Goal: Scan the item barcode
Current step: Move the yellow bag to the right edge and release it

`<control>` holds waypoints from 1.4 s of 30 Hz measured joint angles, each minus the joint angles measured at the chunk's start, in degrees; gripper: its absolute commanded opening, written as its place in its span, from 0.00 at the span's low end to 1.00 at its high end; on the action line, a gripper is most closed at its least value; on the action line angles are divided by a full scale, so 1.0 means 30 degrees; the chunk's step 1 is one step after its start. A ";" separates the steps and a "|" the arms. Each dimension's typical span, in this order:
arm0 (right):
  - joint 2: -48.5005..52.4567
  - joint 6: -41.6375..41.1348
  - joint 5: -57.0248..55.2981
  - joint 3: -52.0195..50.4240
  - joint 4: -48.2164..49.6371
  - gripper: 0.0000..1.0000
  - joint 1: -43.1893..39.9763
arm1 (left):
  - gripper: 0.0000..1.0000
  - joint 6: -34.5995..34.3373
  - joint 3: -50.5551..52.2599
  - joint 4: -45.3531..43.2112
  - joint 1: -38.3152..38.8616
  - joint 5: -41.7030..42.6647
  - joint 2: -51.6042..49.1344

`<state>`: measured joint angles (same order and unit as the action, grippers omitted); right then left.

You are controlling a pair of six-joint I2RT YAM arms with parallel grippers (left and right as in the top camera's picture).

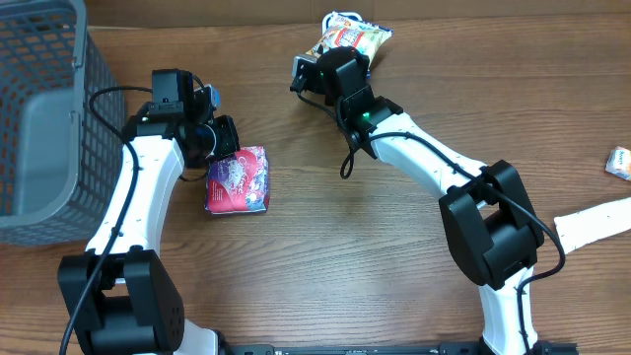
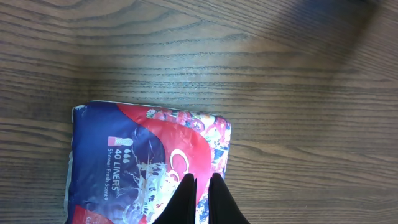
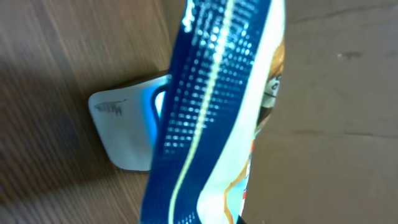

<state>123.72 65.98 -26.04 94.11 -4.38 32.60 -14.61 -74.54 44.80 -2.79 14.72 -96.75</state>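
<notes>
Red-and-blue film marks the liner pack [image 1: 238,182] lying flat under the left gripper [image 2: 199,185], whose 2 jaws are shut on nothing visible. Rightward, the snack bag [image 3: 211,112] appears pinched edge-on by the closed right gripper [image 1: 338,54] (fingers hidden) near a blue-lit white device [image 3: 124,137], likely the scanner. The bag's barcode face should be turned squarely toward that light.

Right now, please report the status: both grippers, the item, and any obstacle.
Left gripper shut, over liner pack. Right gripper shut on snack bag, held edge-on. No barcode in view. White object behind bag.
</notes>
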 measured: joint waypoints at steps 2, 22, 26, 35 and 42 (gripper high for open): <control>0.0087 0.0029 0.0131 0.0000 -0.0386 0.04 0.0007 | 0.04 0.0029 0.0000 0.0000 0.0000 0.0000 0.0000; -0.5756 -0.2499 -0.3257 -0.0408 -0.4000 0.04 0.0248 | 0.04 0.0080 0.0000 0.0721 0.0000 -0.0007 0.0000; -0.8378 -0.9034 -0.3643 -0.0197 -0.7308 0.04 -0.2025 | 0.04 0.0080 0.0000 0.1093 0.0066 0.0000 0.0000; -0.7781 -2.0954 0.2339 -0.0379 -1.6444 0.04 -1.2597 | 0.04 0.0066 0.0000 0.1144 0.1668 0.0000 0.0000; -0.5530 -2.3336 1.1621 -0.1253 -1.6152 0.04 -2.0094 | 0.04 -0.0073 0.0000 0.1515 0.2922 0.0007 0.0000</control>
<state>107.13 -4.03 8.82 90.35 -52.84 -27.68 -14.83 -74.54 49.34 5.98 14.74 -96.75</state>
